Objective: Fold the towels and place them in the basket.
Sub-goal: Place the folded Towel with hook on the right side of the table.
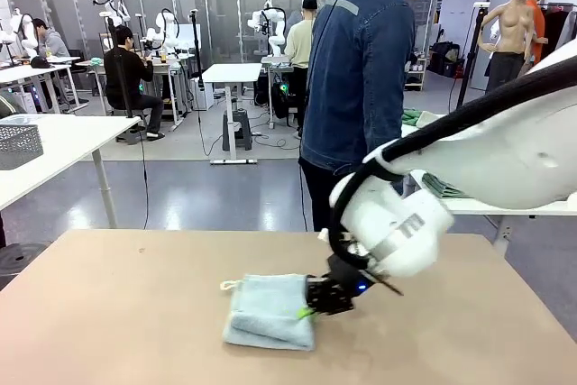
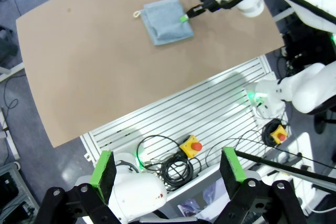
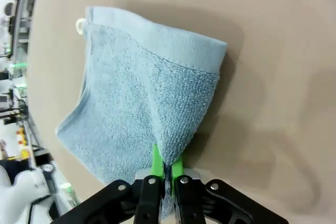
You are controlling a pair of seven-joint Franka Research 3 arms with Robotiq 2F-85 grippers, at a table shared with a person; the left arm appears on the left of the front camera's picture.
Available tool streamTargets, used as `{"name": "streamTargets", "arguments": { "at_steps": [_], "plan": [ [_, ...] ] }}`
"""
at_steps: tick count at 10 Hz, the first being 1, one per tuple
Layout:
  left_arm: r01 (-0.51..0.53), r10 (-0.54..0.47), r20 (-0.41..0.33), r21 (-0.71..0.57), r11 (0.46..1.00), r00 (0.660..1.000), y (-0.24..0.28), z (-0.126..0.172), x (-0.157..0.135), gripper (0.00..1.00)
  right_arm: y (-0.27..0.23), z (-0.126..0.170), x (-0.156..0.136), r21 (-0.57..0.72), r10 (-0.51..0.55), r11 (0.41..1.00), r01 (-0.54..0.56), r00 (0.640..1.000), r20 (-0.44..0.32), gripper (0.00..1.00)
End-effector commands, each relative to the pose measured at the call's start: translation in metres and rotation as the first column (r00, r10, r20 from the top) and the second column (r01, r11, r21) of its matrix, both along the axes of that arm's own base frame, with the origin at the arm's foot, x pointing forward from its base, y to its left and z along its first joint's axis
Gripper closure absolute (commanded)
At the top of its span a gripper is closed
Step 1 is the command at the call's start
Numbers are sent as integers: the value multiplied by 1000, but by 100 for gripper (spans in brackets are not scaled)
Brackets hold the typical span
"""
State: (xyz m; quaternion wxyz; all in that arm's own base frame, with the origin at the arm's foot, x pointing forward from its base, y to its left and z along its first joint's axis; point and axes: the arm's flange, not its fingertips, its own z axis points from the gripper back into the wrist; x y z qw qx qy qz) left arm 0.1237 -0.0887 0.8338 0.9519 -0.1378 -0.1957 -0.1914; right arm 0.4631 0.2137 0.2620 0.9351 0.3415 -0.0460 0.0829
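Basket (image 1: 18,143): grey mesh, on a separate white counter (image 1: 68,142) far L, well apart from the towel. Contents can't be seen from this angle.

Towel (image 1: 268,311): pale blue-grey terry, folded to a thick, near-square pad. It lies flat on the brown counter (image 1: 126,313), approx. centre, a bit toward the robot's R. Long axis hard to call, sides nearly equal. White loop (image 1: 231,286) at the far-L corner, sticking out to the L. The fat rounded edge faces the robot. R wrist view shows a smoother woven band along one edge.

R jaws: shut tight, green pads (image 3: 156,160) pinching a raised ridge of towel at its R edge.

L jaws: wide open, pads (image 2: 103,169) well apart, nothing held, up over the robot's base, looking down at the counter.
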Motion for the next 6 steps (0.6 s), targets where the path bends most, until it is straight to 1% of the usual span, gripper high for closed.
{"name": "streamTargets", "arguments": {
  "at_steps": [1,2,4,5,6],
  "plan": [
    [10,-10,12,2,1000,1000,-2,3,-6,0,-68,13,-2,-35,-25,999,27,998,57,93],
    [10,-10,12,2,1000,1000,-2,3,-6,0,-96,17,-2,0,-47,999,47,997,59,93],
    [10,-10,12,2,1000,1000,-2,3,-6,0,-155,30,-6,15,-38,999,37,997,63,93],
    [10,-10,12,2,1000,1000,-2,3,-6,0,-184,36,-8,-36,-4,999,7,998,66,93],
    [10,-10,12,2,1000,1000,-2,3,-6,0,-216,43,-8,-33,-9,999,11,998,57,93]
  ]
}}
